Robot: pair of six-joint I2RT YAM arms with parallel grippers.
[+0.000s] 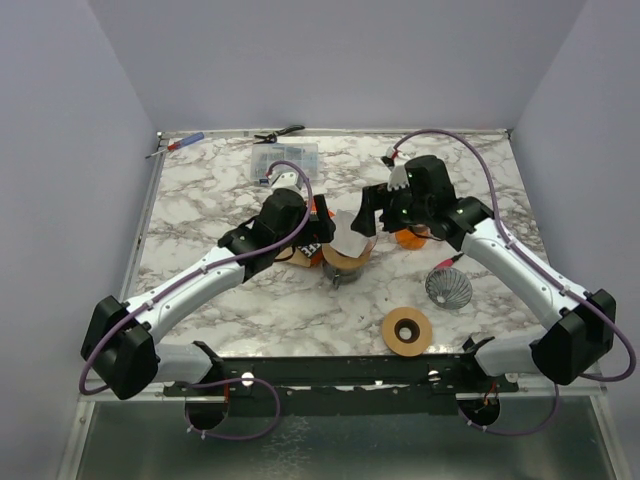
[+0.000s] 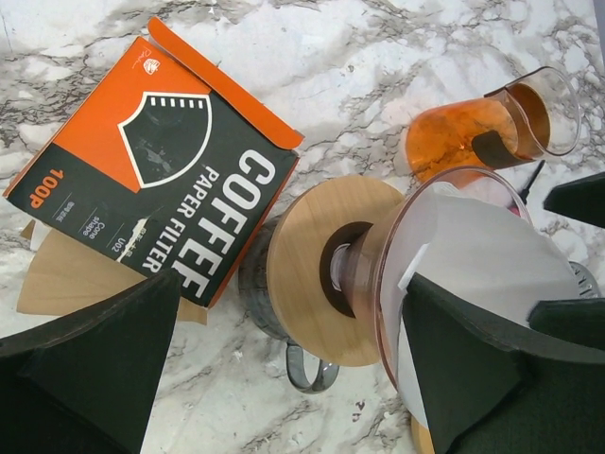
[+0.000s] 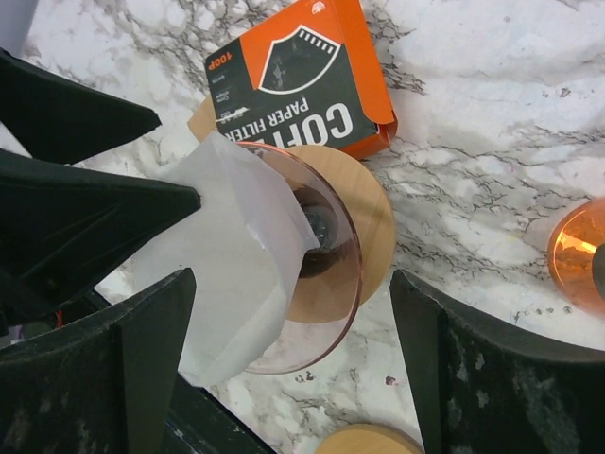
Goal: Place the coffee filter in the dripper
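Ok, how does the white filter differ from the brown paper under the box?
The white filter sits opened in the dripper, sticking out past its rim; the brown paper lies flat, partly under the filter box. Both look like thin paper.

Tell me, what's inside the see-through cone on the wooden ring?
A white paper filter lies in the dripper, sticking out past its rim. The paper hides much of the inside, so what lies beneath it cannot be seen.
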